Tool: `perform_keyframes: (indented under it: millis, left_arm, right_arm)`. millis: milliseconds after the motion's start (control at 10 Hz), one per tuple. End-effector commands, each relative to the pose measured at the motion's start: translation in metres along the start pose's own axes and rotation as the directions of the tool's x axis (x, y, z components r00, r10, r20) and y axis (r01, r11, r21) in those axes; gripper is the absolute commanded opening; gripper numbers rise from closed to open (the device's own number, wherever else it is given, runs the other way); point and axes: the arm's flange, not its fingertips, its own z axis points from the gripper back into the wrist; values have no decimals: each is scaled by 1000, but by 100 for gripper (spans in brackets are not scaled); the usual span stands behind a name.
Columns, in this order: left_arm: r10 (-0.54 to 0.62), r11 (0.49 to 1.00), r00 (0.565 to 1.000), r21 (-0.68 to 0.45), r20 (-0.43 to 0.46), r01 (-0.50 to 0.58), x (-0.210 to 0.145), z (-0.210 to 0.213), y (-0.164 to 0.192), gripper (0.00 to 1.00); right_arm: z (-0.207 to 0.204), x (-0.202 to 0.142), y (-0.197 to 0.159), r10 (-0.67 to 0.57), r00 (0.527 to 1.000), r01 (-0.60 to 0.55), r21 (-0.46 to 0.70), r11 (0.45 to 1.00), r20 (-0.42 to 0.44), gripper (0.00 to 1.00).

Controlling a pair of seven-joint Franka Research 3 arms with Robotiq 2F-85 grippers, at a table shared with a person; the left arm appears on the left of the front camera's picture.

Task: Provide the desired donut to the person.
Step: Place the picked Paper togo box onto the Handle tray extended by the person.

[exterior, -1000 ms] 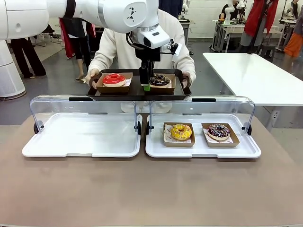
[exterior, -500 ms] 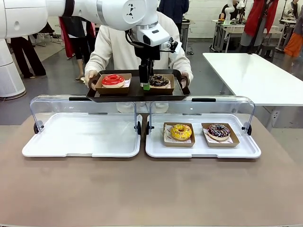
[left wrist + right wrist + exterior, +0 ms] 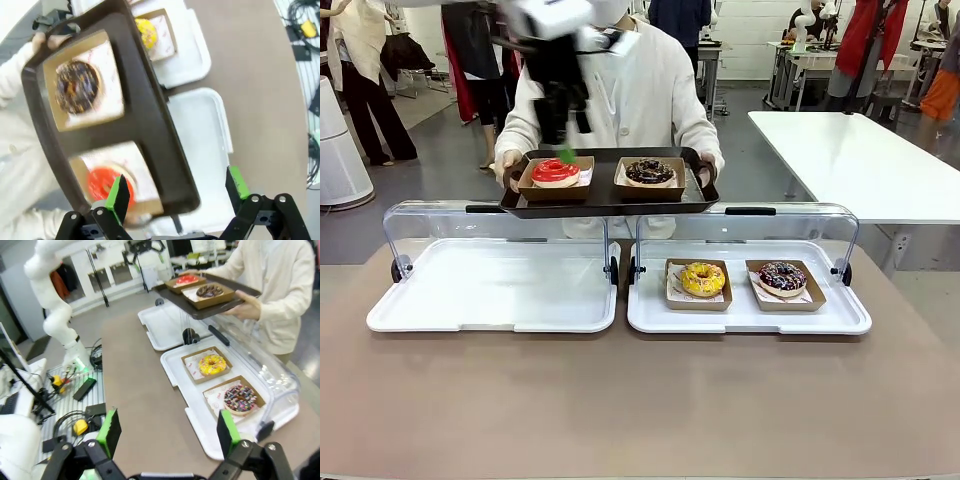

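Observation:
The person (image 3: 620, 90) in a cream cardigan stands at the far side and holds a dark tray (image 3: 610, 197) in both hands. Two cardboard boxes sit on it, one with a red-glazed donut (image 3: 556, 170) and one with a chocolate donut (image 3: 649, 172). My left gripper (image 3: 561, 146), blurred by motion, hangs open just above the red donut. In the left wrist view the left gripper (image 3: 178, 190) is empty, over the tray's edge (image 3: 155, 135) by the red donut (image 3: 102, 183), the chocolate donut (image 3: 77, 93) farther off. My right gripper (image 3: 168, 432) is open and empty, well back from the table.
Two white display trays with raised clear lids lie on the brown table. The left tray (image 3: 490, 290) holds nothing. The right tray (image 3: 650, 310) carries a yellow donut (image 3: 703, 278) and a sprinkled chocolate donut (image 3: 782, 277) in boxes. A white table (image 3: 860, 160) stands behind at the right.
My left gripper has swung quickly left and up, from beside the chocolate donut to above the red donut. The person's tray has stayed almost in place.

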Motion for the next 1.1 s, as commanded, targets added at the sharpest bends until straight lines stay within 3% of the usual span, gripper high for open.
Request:
perform_keyframes:
  millis: [0,100,500,700,900,1000]
  left_arm:
    - [-3,1000,1000,12,26,2,-71,-3,-58,100]
    - [29,999,999,21,29,-30,-101,-3,-78,100]
    - [130,991,990,-30,46,-129,-184,-7,-85,100]
    - [149,988,988,-58,36,-146,-202,-17,-79,100]
    - [130,987,992,-97,3,-129,-194,-30,-92,100]
    - [171,983,985,-71,33,-168,-202,-19,-83,100]
  right_arm:
    - [0,1,0,3,1000,-3,2,1000,12,100]
    - [0,1,0,3,1000,-3,2,1000,12,100]
    - [0,1,0,3,1000,-3,2,1000,12,100]
    - [0,1,0,3,1000,-3,2,1000,12,100]
    - [0,1,0,3,1000,-3,2,1000,12,100]
    - [0,1,0,3,1000,-3,2,1000,12,100]
